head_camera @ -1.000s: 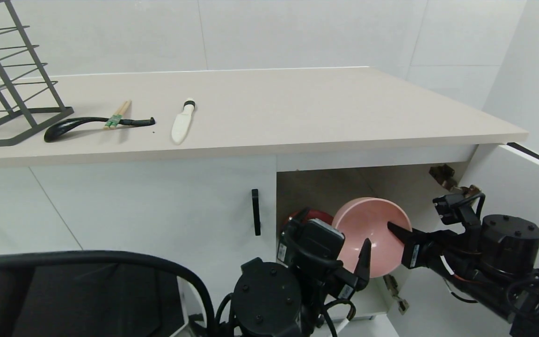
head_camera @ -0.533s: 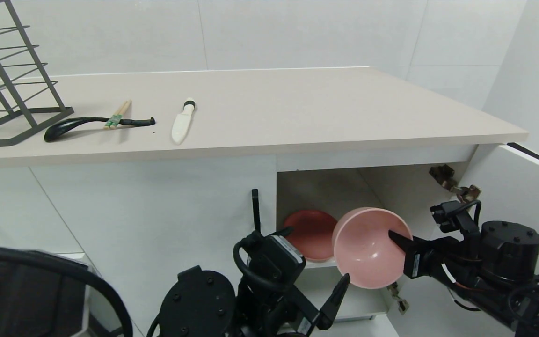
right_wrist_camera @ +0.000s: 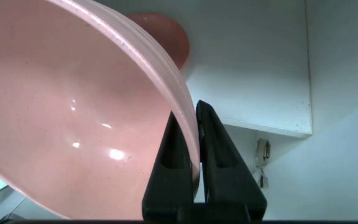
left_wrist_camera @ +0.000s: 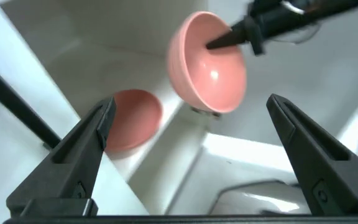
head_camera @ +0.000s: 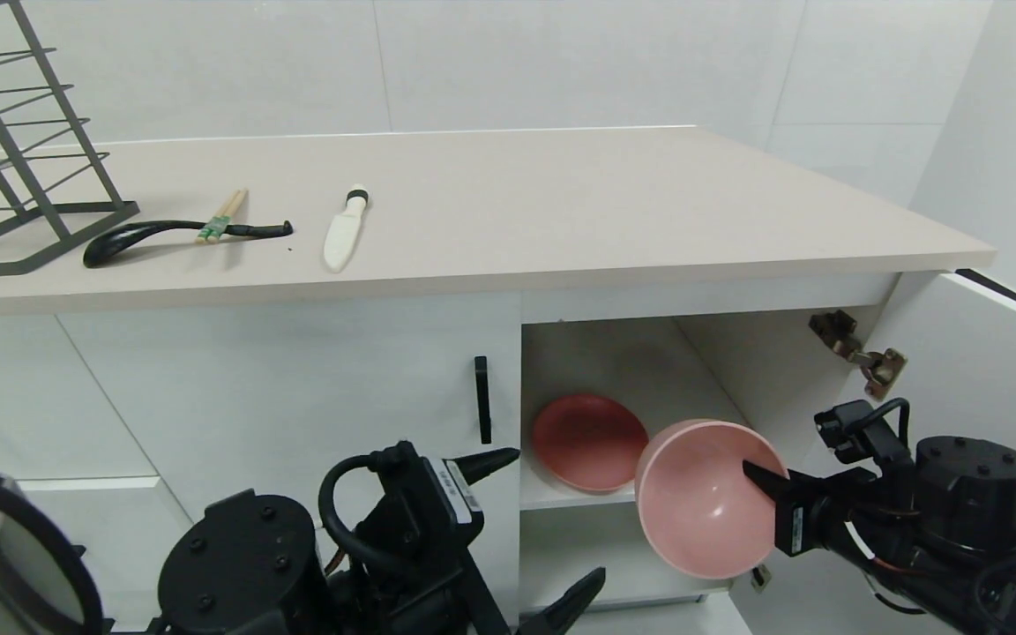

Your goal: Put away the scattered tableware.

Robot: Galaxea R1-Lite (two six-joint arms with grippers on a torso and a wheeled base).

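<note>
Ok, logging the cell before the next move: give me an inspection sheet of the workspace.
Surface: beige countertop, bearing utensils.
Job's things: pale pink plastic bowl tilted before the open cupboard; darker pink dish on its shelf; black ladle, wooden chopsticks, cream knife on top.
Clutter: nothing seen.
Grippers: left gripper open, empty; right gripper shut on the bowl's rim.
Cables: black loop at left wrist.
Surroundings: dark wire rack, white tiled wall.

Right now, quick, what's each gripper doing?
Left gripper: open, holding nothing.
Right gripper: shut on the pink bowl's rim.
</note>
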